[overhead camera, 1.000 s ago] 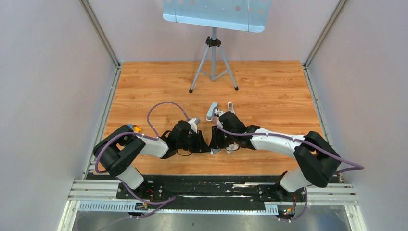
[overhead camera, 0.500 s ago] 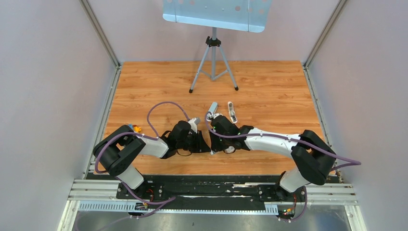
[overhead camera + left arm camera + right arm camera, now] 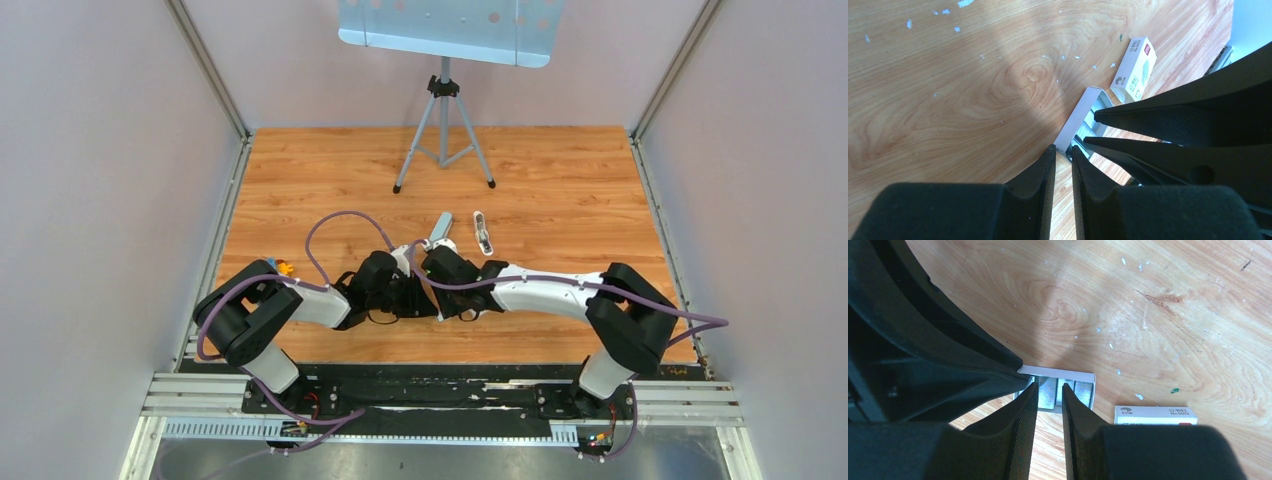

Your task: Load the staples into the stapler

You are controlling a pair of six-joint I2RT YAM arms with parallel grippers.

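Found the staples (image 3: 1080,392) as a short row of grey metallic segments on the wooden surface (image 3: 1148,315), tucked under a whitish strip (image 3: 1058,373) running the same way. Could not tell whether that strip belonged to them or only covered them.

Placed them right at the tips of the right jaws, dead ahead, with the long axis crosswise to the jaws' reach. Saw those jaws standing a narrow slit apart, one grey segment showing in the gap at the tips and bare wood lower in the slit, nothing clamped.

Met the left jaws from the opposite side, at one end of the row, so that from there the long axis ran straight away from the tips. Saw them likewise a thin slit apart. Could not tell whether the tips pinched the strip's end or merely touched it.

Judged the left jaws the better placed to pinch across the narrow width, the right lined up only to close along the length.

Noted the small white carton (image 3: 1155,414) just beyond the row, off to one side of the right jaws.

Spotted the stapler (image 3: 441,225) only from above, lying well beyond both jaws, clear of either, its long axis pointing roughly away from the arms.
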